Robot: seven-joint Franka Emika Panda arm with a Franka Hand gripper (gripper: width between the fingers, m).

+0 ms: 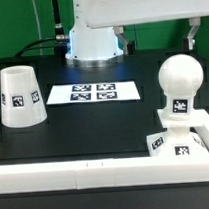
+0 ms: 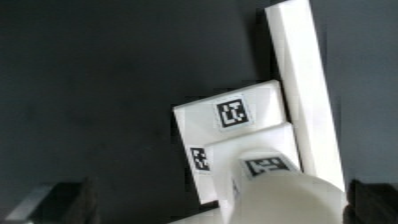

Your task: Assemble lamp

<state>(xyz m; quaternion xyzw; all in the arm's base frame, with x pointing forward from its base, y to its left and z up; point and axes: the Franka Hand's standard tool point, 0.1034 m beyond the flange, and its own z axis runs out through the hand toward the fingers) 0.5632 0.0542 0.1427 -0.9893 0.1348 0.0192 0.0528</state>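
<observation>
The white cone shade [image 1: 20, 98] stands on the black table at the exterior view's left. The rounded bulb [image 1: 179, 85] stands upright on the flat square base [image 1: 163, 141] at the exterior view's right, against the white rail. In the wrist view the bulb [image 2: 294, 200] shows blurred and close, over the tagged base [image 2: 231, 120]. My gripper [image 2: 217, 200] is open, with one dark finger [image 2: 63, 200] well clear of the bulb and the other at its far side. The gripper hangs above the bulb and holds nothing.
The marker board [image 1: 93, 92] lies flat at mid table. A white rail [image 1: 87, 174] runs along the front edge and turns up the right side [image 2: 302, 70]. The arm's base [image 1: 93, 38] stands at the back.
</observation>
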